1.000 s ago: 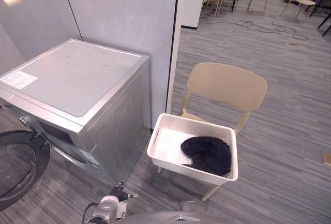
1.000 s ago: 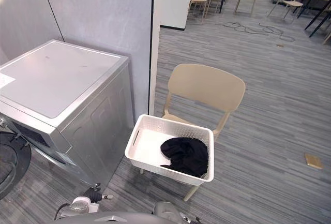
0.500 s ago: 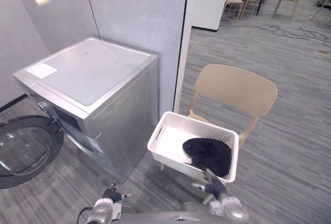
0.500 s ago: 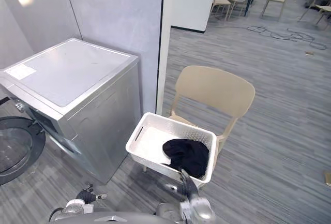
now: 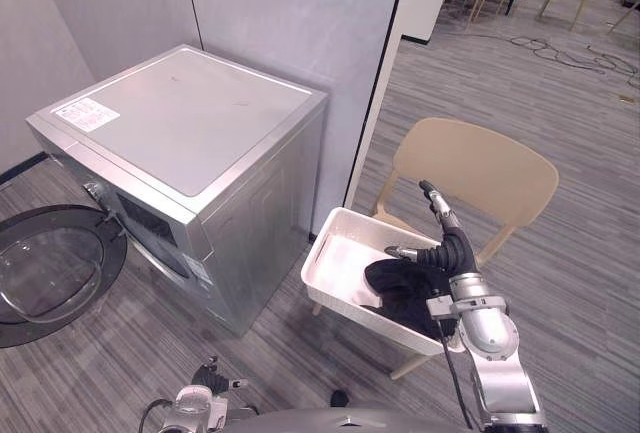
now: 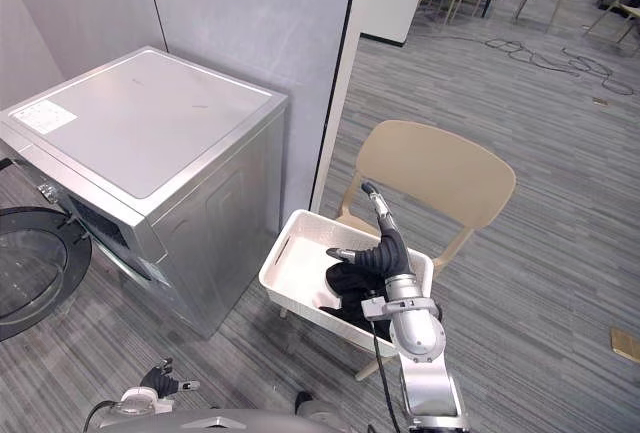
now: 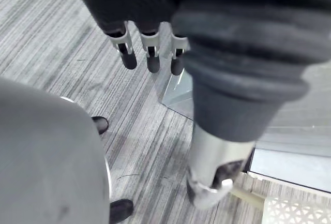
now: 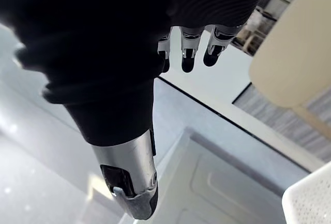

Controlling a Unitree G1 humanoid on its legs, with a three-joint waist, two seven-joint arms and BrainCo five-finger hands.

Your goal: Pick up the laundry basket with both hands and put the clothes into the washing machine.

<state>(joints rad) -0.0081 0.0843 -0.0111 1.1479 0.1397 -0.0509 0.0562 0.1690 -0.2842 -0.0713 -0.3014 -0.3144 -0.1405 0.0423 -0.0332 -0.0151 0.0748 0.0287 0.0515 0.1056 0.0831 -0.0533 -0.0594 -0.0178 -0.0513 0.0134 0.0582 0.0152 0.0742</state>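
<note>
Fingers [image 5: 438,205] of right hand [image 5: 455,253] reaching straight, spread wide, holding nothing, above right end of white perforated plastic laundry basket [image 5: 340,258]. Basket sitting on beige plastic chair [image 5: 490,168], black crumpled garment [image 5: 392,285] inside, long axis running left-right. Right hand nearer; left hand [image 7: 150,61] slack, empty, pointing at floor [image 7: 62,32], well apart. Versus half-second ago: right hand risen from basket's near edge; camera shifted.

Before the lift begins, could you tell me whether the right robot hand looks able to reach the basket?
Probably yes: the right robot hand, open, hangs near the right side of the basket on the chair, and nothing stands between them. The black clothes lie inside, clear of the rim.
</note>
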